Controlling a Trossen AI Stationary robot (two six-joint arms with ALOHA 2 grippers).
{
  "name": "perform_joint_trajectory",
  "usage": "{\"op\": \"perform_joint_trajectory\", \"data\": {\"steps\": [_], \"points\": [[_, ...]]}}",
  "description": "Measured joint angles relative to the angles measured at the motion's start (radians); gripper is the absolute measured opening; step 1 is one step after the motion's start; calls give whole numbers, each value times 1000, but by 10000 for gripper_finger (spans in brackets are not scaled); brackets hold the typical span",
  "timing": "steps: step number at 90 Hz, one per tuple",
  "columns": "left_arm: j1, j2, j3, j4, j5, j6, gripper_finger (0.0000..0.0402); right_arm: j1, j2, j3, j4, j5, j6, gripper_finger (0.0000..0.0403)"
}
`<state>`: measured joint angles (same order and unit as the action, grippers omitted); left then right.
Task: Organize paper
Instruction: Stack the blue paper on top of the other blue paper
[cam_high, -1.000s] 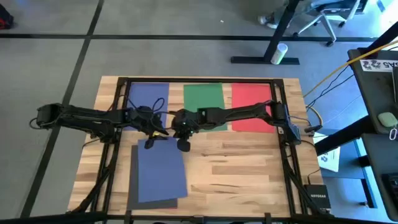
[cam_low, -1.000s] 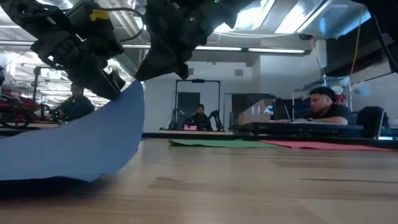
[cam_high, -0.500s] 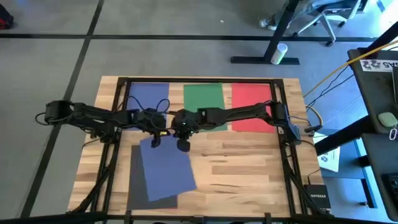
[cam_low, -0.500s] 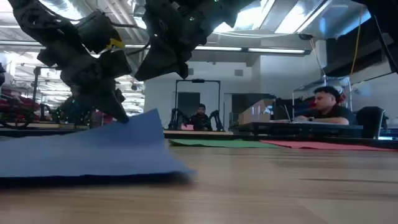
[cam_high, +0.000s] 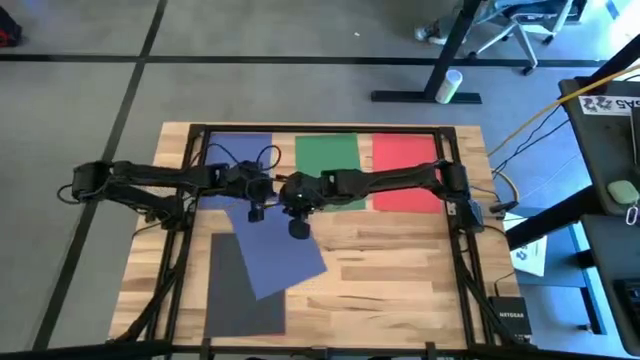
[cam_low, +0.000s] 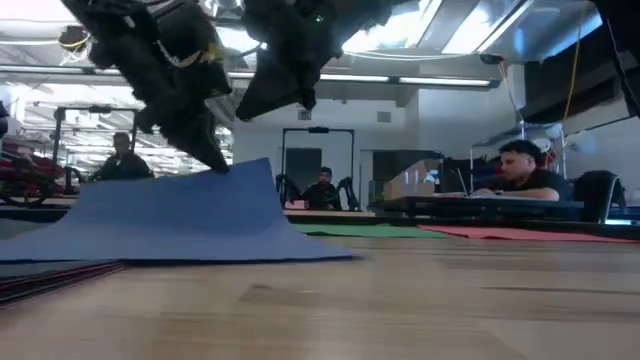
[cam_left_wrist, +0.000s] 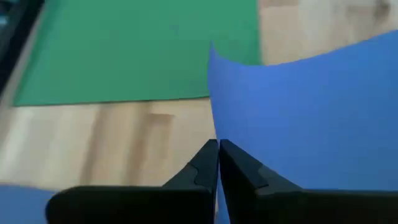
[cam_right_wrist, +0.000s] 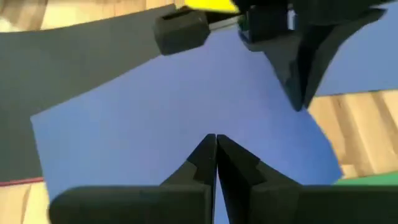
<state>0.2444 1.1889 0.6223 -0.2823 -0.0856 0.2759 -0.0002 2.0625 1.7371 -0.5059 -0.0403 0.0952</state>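
**Paper sheets and grippers on the wooden table, near edge to far edge**

- Dark grey sheet (cam_high: 228, 295): lies flat at the near left of the table (cam_high: 400, 280), partly under the loose blue sheet.
- Loose blue sheet (cam_high: 275, 250): lies askew over the grey sheet's far end; its far corner is lifted off the wood, the rest slopes down to the table.
- Left gripper (cam_high: 254, 210): fingers pinched together on the raised corner of the loose blue sheet, holding it up.
- Right gripper (cam_high: 298, 228): just beside the left gripper, above the same blue sheet; fingers pressed together with nothing visible between them.
- Far row, flat and side by side: second blue sheet (cam_high: 238, 150) on the left, green sheet (cam_high: 327, 158) in the middle, red sheet (cam_high: 405, 165) on the right.
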Motion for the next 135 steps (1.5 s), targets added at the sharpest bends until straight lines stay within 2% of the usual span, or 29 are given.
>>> {"op": "perform_joint_trajectory", "data": {"steps": [28, 63, 78, 87, 112, 135], "points": [[48, 68, 146, -347, -129, 268, 0, 0, -18, 0, -48, 13, -5, 1], [164, 211, 195, -574, -385, 627, 0, 1, -18, 0, -68, 12, -43, 1], [222, 228, 195, -510, -542, 832, 0, 1, -18, 0, -73, 12, -49, 1], [251, 228, 195, -413, -594, 971, 0, 1, -18, 0, -74, 12, -49, 1], [277, 228, 195, -291, -608, 1243, 0, 1, -18, 0, -100, 11, -52, 1], [299, 228, 195, -236, -606, 1365, 0, 1, -18, 0, -102, 11, -52, 1]]}}
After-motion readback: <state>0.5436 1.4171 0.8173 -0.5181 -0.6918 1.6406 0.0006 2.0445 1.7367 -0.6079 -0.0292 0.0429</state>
